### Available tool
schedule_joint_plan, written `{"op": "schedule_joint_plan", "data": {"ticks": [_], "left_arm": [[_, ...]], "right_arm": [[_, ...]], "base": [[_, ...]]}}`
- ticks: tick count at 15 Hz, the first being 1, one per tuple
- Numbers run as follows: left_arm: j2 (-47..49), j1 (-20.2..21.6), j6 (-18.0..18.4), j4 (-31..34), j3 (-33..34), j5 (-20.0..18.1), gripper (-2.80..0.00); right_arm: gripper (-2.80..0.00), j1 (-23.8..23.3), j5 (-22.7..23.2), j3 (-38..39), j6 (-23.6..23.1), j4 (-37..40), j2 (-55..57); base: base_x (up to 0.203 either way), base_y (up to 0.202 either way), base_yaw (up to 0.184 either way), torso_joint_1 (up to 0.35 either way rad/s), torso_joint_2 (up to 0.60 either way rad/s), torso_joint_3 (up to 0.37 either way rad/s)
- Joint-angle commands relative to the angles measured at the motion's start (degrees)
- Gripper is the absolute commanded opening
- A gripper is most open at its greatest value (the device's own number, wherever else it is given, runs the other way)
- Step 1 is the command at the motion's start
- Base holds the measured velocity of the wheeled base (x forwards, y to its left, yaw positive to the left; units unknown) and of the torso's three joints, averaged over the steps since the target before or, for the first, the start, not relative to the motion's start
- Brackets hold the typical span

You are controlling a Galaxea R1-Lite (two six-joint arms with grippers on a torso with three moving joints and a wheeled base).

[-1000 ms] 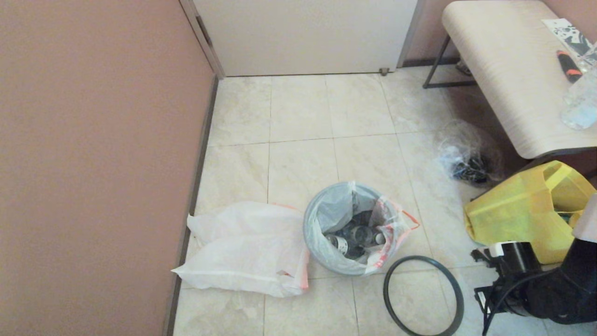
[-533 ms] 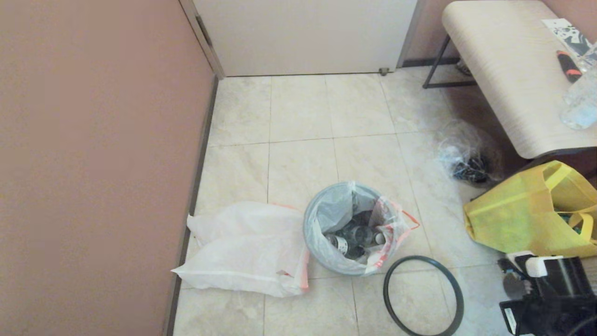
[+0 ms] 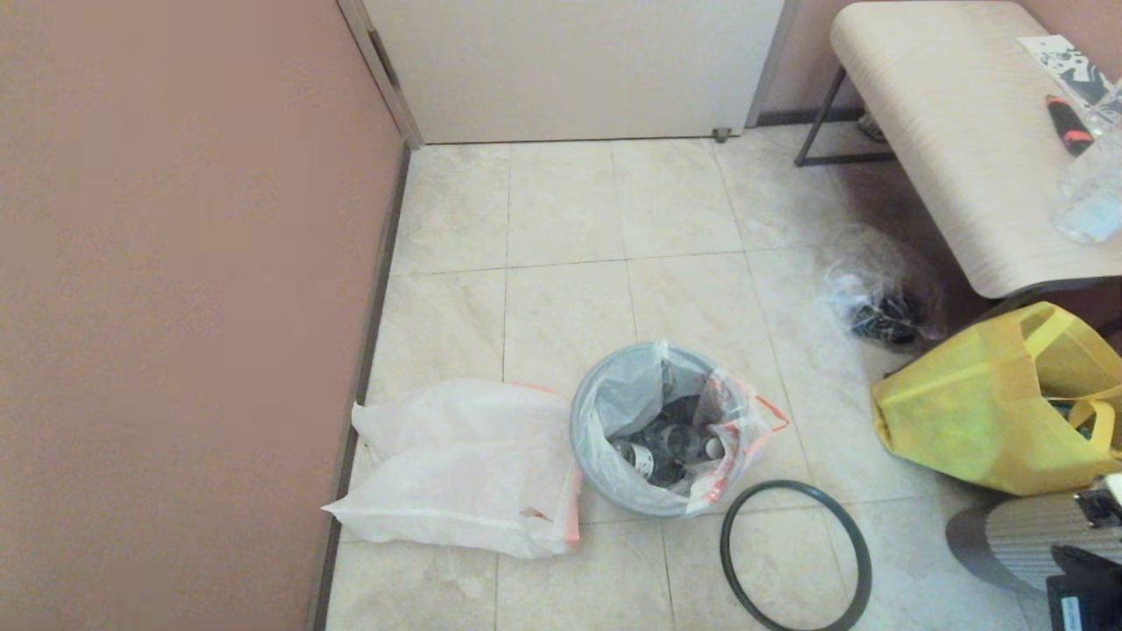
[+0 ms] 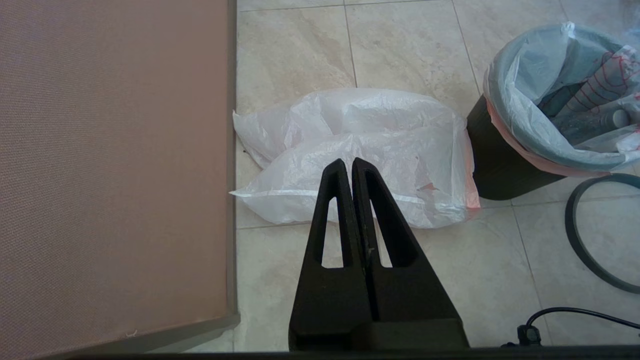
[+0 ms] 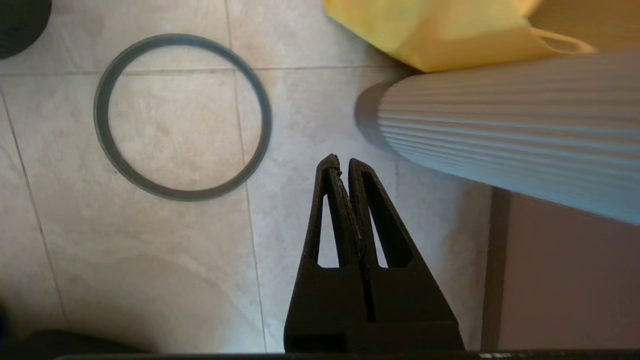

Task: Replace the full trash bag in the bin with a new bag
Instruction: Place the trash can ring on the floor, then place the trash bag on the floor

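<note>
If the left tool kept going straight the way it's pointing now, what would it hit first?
Most likely the new bag, lying flat on the floor straight ahead of the shut left tool, beside the bin. Nothing shows between them, though the depth is hard to judge.

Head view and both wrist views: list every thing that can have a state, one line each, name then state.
full trash bag: in the bin, mouth open, dark bottles inside.
bin: upright on the floor, hoop off.
hoop: flat on the tiles beside the bin.
new bag: lying crumpled on the floor by the wall.
yellow tote: slumped, mouth open.
clear bag: crumpled on the floor.
left tool: shut, empty.
right tool: shut, empty.
</note>
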Motion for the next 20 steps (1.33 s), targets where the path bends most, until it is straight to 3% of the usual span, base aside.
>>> {"op": "schedule_joint_plan", "data": {"ticks": [1, 17, 20], "left_arm": [[0.0, 0.0, 0.0, 0.0, 0.0, 0.0, -2.8], [0.0, 0.0, 0.4, -0.4, -0.4, 0.0, -2.8], [7.4, 0.0, 0.6, -1.5, -9.6, -3.8, -2.8]], "right_arm": [[-2.8, 0.1, -0.3, 0.5, 0.0, 1.5, -7.7], [-2.8, 0.0, -0.3, -2.4, 0.3, 6.9, -19.6], [-2.8, 0.1, -0.1, -1.5, 0.3, 7.2, -19.3]], "base": [[0.0, 0.0, 0.0, 0.0, 0.0, 0.0], [0.0, 0.0, 0.0, 0.0, 0.0, 0.0], [0.0, 0.0, 0.0, 0.0, 0.0, 0.0]]}}
